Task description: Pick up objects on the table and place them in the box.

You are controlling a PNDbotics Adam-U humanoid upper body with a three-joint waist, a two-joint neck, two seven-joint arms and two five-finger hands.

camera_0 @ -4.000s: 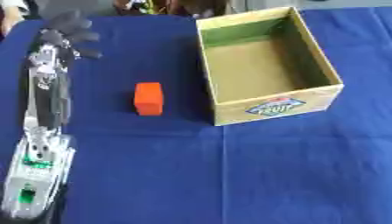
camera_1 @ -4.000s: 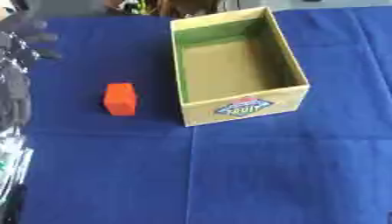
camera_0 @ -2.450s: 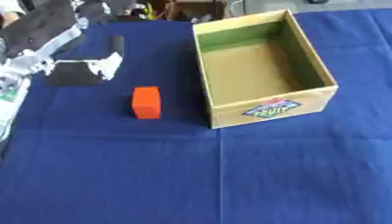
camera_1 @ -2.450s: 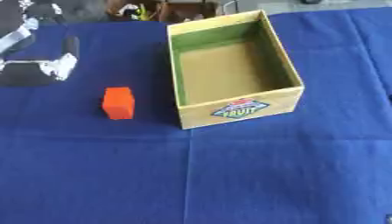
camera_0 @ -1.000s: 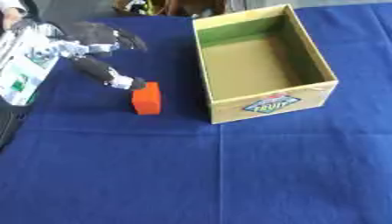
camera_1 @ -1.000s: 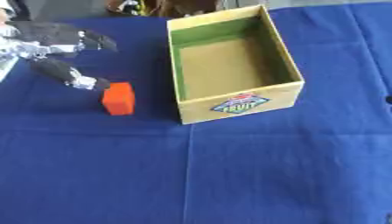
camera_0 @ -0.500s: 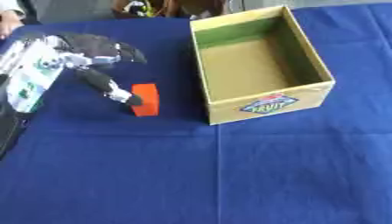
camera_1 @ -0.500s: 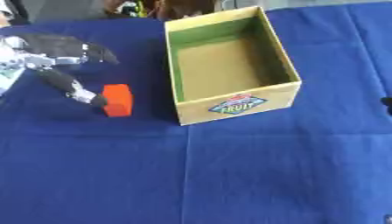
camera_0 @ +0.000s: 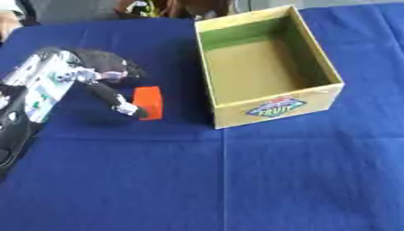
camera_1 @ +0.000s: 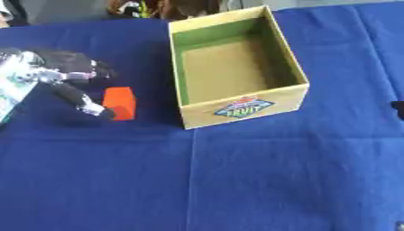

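1 orange block (camera_0: 148,102), 1 box (camera_0: 268,110) on blue tabletop (camera_0: 236,180). My left robot hand (camera_0: 98,74) spread, thumb tip touching block's left side.

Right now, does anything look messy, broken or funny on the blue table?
Nothing stands out. The box stands upright and open, and looks empty. The orange block sits on the blue cloth beside it, whole. The left hand reaches down at the block, one of its fingers at the block's side. Nothing is spilled or broken.
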